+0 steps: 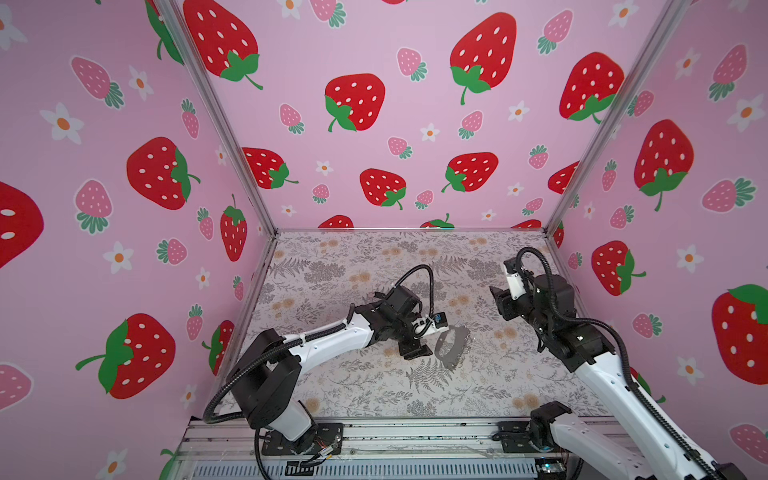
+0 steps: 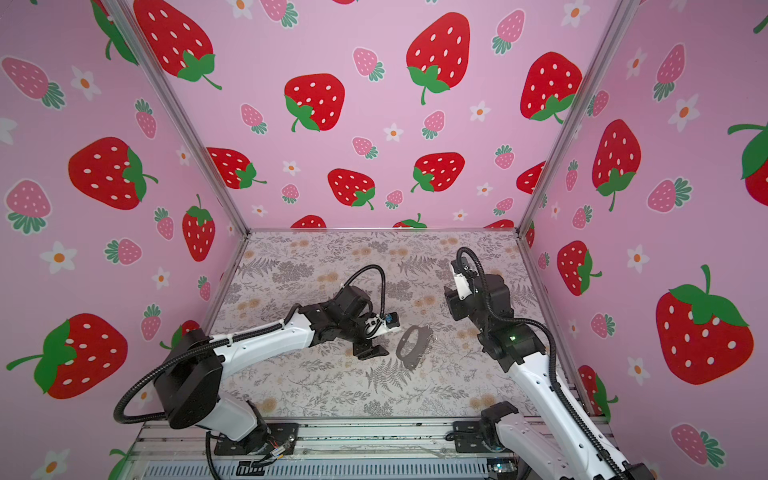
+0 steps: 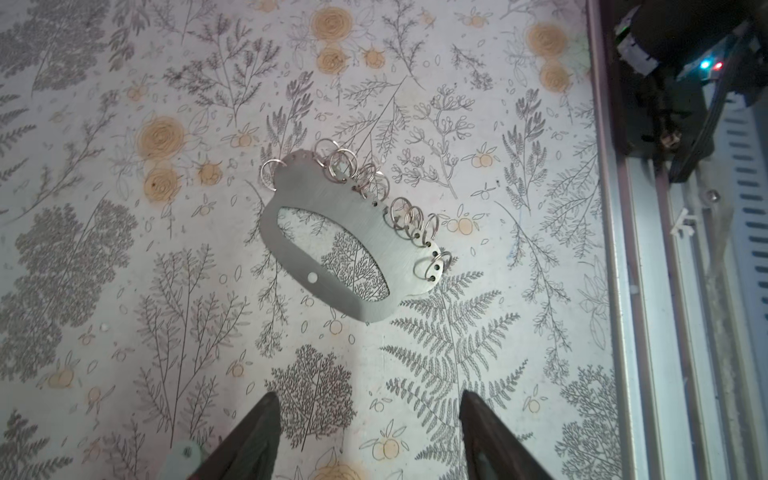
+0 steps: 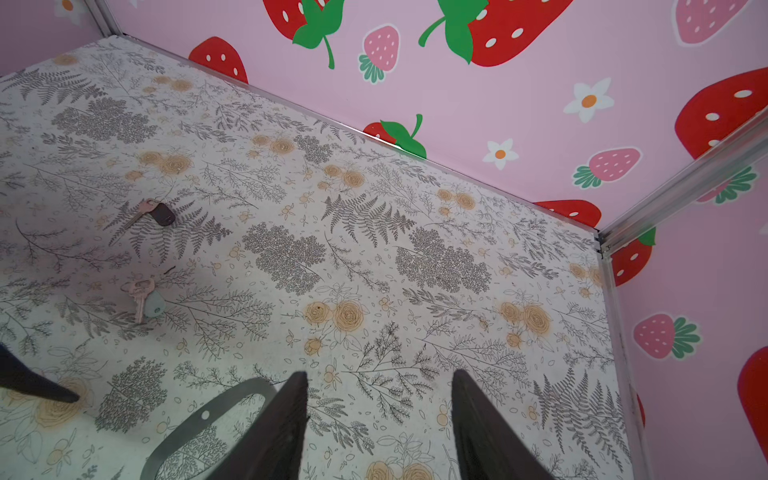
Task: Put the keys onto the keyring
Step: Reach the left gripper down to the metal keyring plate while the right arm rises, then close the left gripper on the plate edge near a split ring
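Left end effector (image 3: 370, 395) released; right end effector (image 4: 379, 374) released; keyring (image 3: 353, 212), keys (image 4: 143, 297) lie loose.

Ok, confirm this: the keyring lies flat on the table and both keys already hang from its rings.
Wrong on the keys. The keyring lies flat on the table, but its rings are bare; the right wrist view shows the dark-tagged key and the pale-tagged key lying loose on the table, apart from it.
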